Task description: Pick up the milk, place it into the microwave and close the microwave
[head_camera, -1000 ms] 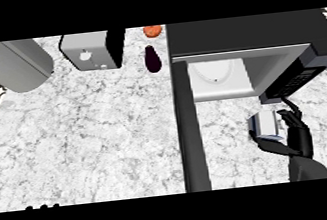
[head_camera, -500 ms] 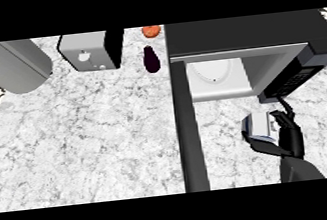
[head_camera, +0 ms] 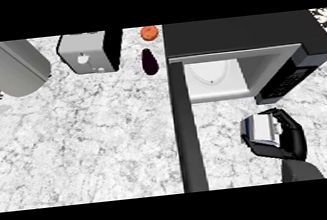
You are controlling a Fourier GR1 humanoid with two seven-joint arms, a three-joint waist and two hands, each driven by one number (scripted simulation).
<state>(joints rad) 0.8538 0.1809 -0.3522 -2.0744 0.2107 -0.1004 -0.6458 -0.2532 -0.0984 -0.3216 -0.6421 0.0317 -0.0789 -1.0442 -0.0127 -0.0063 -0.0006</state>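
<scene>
On marble counter (head_camera: pixel 88 140), right hand (head_camera: pixel 286 137) curled round milk (head_camera: pixel 260 128), just below and right of open microwave (head_camera: pixel 229 75), cavity lying up-left past the carton.

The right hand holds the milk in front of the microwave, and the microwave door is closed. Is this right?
Not quite. In the head view the right hand does hold the milk in front of the microwave, but the door is open: it stands swung out toward the viewer, and the white inside shows.
</scene>
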